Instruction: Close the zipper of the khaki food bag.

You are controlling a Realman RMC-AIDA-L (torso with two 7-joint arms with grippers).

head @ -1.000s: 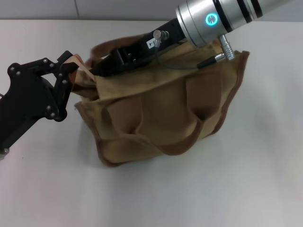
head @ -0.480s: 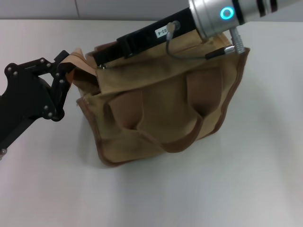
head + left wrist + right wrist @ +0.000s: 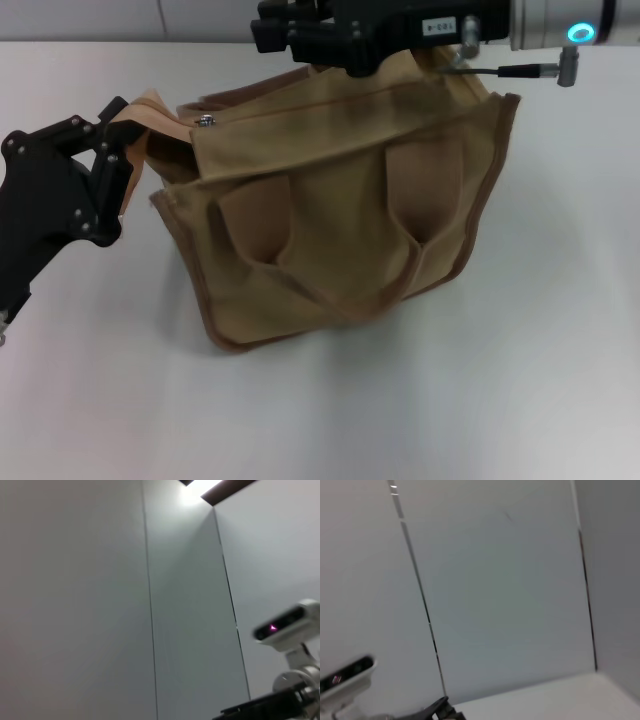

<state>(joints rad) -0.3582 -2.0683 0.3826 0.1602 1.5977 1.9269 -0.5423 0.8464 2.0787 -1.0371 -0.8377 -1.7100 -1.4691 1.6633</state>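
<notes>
The khaki food bag (image 3: 340, 210) stands on the white table in the head view, one looped handle hanging down the near side. The zipper (image 3: 340, 97) runs along the top panel, and its silver pull tab (image 3: 205, 121) lies at the bag's left end. My left gripper (image 3: 128, 128) is at the bag's left end, shut on the tan fabric flap (image 3: 152, 108) there. My right gripper (image 3: 285, 30) hovers above the bag's far top edge, clear of the pull tab. The wrist views show walls and parts of the robot.
The white table (image 3: 520, 380) spreads around the bag, with its far edge against a pale wall. My right arm's silver wrist (image 3: 560, 20) and its cable (image 3: 520, 70) reach over the bag's far right corner.
My right gripper has lifted off the bag's top and moved up and back, away from the pull tab. The pull tab now shows at the left end. My left gripper keeps its hold.
</notes>
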